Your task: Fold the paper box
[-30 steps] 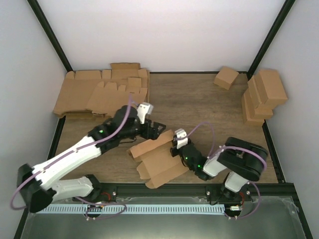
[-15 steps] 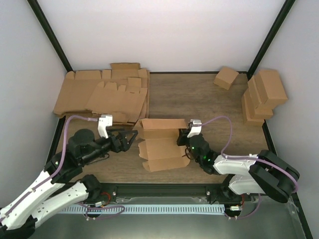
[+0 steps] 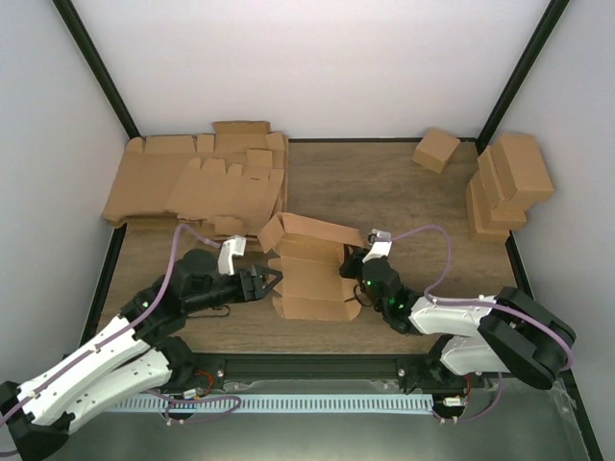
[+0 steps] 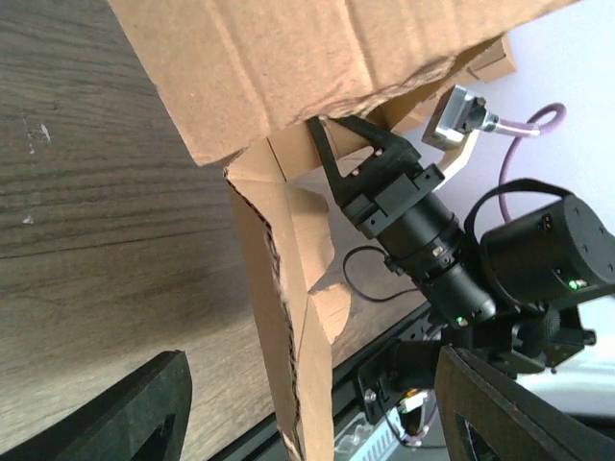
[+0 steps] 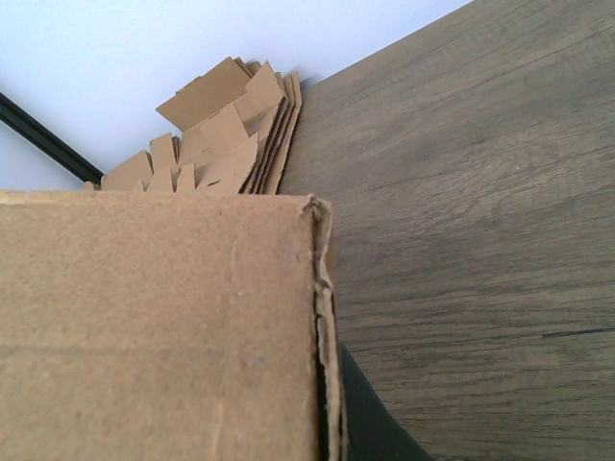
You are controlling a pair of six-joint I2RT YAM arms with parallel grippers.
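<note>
Left wrist view shows us what the top hides: right gripper (image 4: 327, 134) pinching the paper box (image 4: 288, 58) at its edge. Our left gripper (image 3: 270, 280) gapes beside it. Mid-table (image 3: 384, 192), the box runs near-to-far, with its far flap raised.

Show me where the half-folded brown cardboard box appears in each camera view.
Top external: the half-folded brown cardboard box sits at centre, slightly low.
Left wrist: the box fills the top and runs down the middle.
Right wrist: the box fills the lower left.
Landmark: the stack of flat brown cardboard sheets, upper left in top external and right wrist.
</note>
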